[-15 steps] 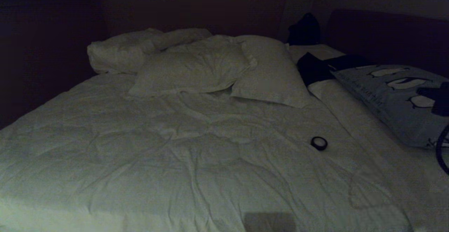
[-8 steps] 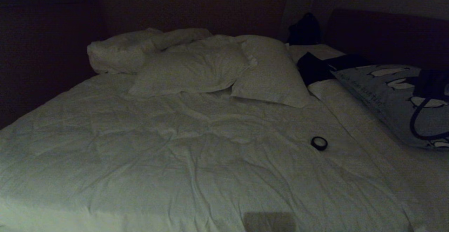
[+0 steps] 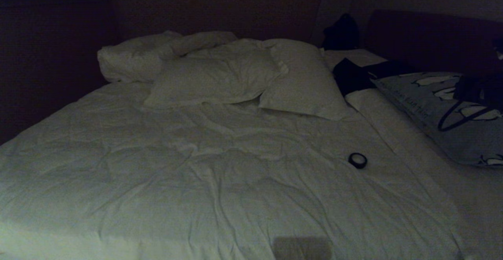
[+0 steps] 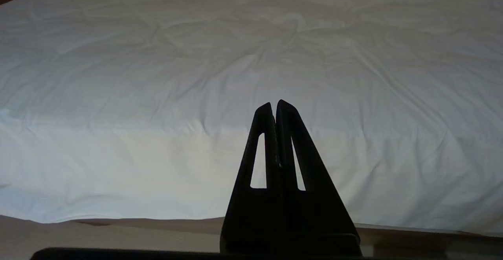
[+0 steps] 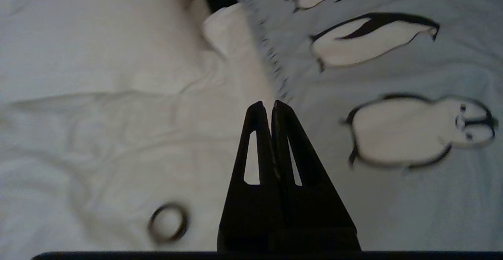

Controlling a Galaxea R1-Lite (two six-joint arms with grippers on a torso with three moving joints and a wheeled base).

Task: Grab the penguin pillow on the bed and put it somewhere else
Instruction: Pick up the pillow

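Your right gripper (image 5: 267, 104) hangs empty, fingers pressed together, above the penguin pillow (image 5: 393, 75) at the bed's (image 3: 196, 173) right side; left gripper (image 4: 274, 104) likewise closed

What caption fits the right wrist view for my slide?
Shut right gripper hangs over the penguin pillow's flanged edge on the bed.

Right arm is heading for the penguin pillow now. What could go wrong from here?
1. The right gripper is shut above the penguin pillow; unless it opens, it will probably only push the fabric.
2. It hangs near the pillow's flanged edge, beside the white duvet, so a pinch might catch the duvet too.
3. Dragging the pillow could sweep the small dark ring off the bed.
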